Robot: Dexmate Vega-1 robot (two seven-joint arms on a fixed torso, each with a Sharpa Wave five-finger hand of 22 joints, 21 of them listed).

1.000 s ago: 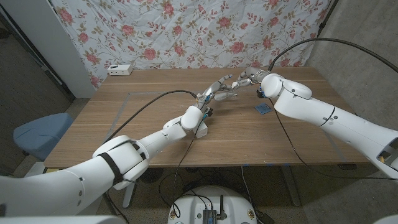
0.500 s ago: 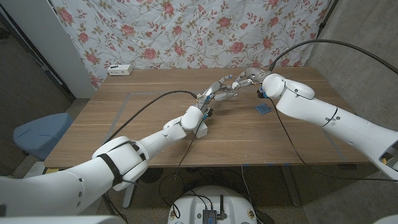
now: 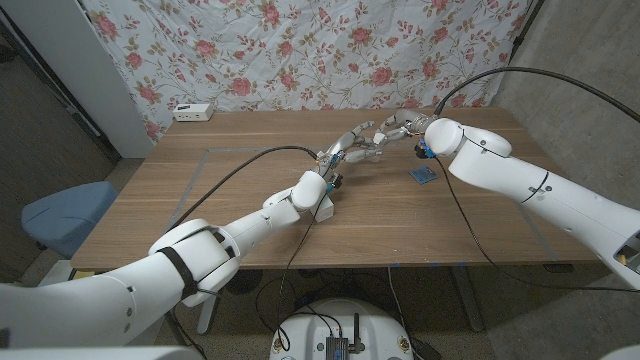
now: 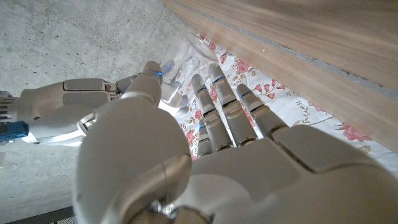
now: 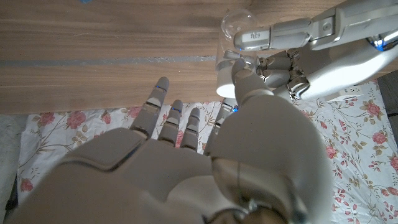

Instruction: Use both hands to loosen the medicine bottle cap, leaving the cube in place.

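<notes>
White right hand (image 3: 398, 127) edged right | left hand (image 3: 352, 147) unmoved

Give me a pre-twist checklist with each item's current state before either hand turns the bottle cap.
1. Left hand is at the bottle: ok; its fingers wrap the clear body in the right wrist view.
2. Right hand is on the cap: ok; its thumb touches the white cap, but how firm the grip is cannot be told.
3. Bottle is upright: cannot tell.
4. Cube is clear of both hands: ok; it lies on the table beside the right forearm.
5. Cap is already loosened: cannot tell.
</notes>
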